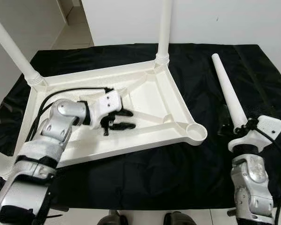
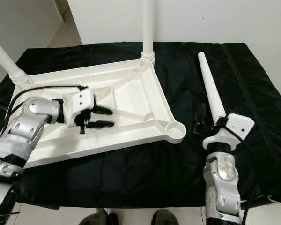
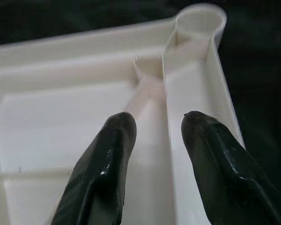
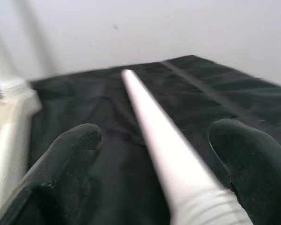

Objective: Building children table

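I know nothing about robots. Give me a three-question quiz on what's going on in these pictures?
1. True or false: the loose table leg lies on the black cloth.
2. How many legs already stand in the upturned tabletop? A one, B three, C four.
3. Fill in: the left gripper hovers over the ___.

Key: 1 true. 2 B, as far as shown. 3 tabletop; the right gripper is open around the loose leg.

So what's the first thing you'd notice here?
A white plastic tabletop lies upside down on a black cloth, with legs already standing in three of its corners. The left gripper hovers open over its underside. To the right, the right gripper straddles a loose white tapered leg, open.
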`<state>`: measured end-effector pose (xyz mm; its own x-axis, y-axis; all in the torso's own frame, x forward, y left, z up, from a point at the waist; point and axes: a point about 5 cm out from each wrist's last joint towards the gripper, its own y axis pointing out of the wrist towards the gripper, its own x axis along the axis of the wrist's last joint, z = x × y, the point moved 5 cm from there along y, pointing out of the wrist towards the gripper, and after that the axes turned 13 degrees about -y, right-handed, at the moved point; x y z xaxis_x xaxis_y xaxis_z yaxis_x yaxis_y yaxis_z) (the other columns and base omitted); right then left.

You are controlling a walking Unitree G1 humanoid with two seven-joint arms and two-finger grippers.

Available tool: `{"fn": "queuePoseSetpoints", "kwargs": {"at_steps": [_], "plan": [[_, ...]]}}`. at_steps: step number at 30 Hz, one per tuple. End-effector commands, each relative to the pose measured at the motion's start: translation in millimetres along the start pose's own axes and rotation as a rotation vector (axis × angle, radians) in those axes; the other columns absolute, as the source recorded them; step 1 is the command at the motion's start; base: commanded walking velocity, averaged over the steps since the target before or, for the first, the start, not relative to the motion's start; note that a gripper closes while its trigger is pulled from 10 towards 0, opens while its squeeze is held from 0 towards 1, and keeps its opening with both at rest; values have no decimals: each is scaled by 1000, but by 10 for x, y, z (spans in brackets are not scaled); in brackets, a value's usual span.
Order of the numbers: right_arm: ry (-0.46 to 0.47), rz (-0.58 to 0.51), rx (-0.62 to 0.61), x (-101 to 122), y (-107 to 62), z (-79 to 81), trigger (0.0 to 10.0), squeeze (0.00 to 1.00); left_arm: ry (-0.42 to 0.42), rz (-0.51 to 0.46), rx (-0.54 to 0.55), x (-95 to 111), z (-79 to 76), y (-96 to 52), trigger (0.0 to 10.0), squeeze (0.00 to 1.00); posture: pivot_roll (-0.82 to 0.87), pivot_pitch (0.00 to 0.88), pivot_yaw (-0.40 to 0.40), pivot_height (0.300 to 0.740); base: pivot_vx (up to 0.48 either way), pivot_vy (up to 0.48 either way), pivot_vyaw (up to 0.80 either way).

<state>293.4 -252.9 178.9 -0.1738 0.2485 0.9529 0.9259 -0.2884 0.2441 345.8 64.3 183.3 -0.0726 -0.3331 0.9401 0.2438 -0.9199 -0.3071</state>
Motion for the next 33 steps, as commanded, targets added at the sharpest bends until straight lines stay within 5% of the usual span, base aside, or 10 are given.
{"fn": "queuePoseSetpoints", "kwargs": {"at_steps": [1,2,4,20,33], "plan": [[-21,42,-20,-89,1,-31,10000,1000,-30,-32,92,21,117,-23,10000,0,-52,54,64,740,0,0,0],[-38,58,-31,-119,16,-62,10000,1000,-32,-54,97,67,127,1,10000,0,-52,54,64,740,0,0,0],[-48,66,-36,-151,53,-98,10000,0,-53,-123,85,216,105,83,10000,0,-54,53,62,740,0,0,0],[-17,134,74,-423,183,0,10000,0,-71,-235,86,448,-84,547,10000,0,-48,56,67,740,0,0,0],[-29,176,79,-596,146,-37,10000,0,-79,-248,43,452,-275,695,10000,0,-45,61,69,740,0,0,0]]}}
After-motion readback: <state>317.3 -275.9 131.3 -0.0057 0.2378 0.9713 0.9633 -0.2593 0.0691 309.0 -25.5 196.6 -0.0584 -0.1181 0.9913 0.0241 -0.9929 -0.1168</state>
